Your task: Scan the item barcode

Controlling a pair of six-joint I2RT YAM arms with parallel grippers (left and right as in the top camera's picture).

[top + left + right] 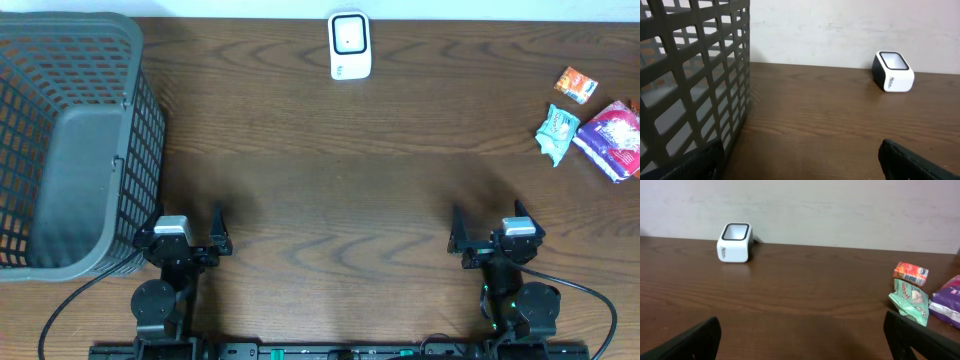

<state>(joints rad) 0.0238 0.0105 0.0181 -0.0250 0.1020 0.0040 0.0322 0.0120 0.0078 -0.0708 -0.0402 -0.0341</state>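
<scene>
Left gripper (188,215), right gripper (487,213) spread wide; scanner (734,242) lettering unreadably small

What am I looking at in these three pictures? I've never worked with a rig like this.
These are two robot arms at a wooden table. The wide picture looks straight down from above; the arms sit at its bottom edge. The other two come from a camera on each wrist, looking forward between that arm's dark fingers. The left hand and right hand are both open and hold nothing. On the table: a grey mesh basket at the left, a small white scanner at the far edge, and at the right an orange packet, a green packet and a purple pack.
</scene>
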